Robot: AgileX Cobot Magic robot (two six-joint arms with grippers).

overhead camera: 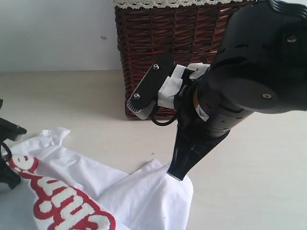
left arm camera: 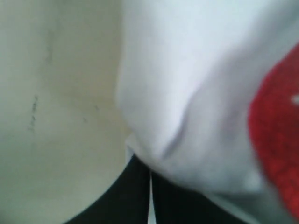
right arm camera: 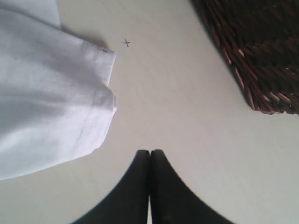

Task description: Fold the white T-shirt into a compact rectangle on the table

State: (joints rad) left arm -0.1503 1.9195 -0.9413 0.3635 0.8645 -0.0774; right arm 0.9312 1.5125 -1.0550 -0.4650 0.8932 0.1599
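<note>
The white T-shirt lies crumpled at the near left of the table, its red-edged lettering facing up. My left gripper is shut, with the white T-shirt bunched over its fingertips and hiding them. In the exterior view only black parts of the left gripper show at the left edge, beside the shirt. My right gripper is shut and empty, over the bare table just beside the T-shirt's sleeve hem. From outside, the right gripper points down at the shirt's right edge.
A dark wicker basket with cream lace trim stands at the back of the table, behind the right arm. In the right wrist view the basket is close by. A small dark mark sits on the tabletop.
</note>
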